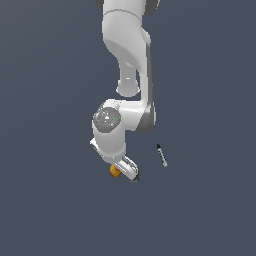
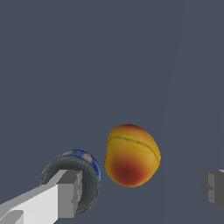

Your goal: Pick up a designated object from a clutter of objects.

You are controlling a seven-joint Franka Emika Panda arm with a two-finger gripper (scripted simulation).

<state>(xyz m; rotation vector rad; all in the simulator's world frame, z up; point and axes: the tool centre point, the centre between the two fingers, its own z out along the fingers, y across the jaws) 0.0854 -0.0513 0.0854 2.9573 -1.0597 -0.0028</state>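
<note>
Orange-yellow fruit (image 2: 132, 155) with a red patch, low centre of the wrist frame, slightly oval, long axis tilted, lying between the spread fingers (image 2: 70, 192) of the unclenched gripper (image 2: 142, 192), dark grey disc (image 2: 85, 173) touching one finger, pen-like stick (image 1: 161, 155) apart at the exterior view's right.

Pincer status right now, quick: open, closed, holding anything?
Pincer: open, holding nothing; the orange-yellow fruit sits between its fingers, not yet clamped.
</note>
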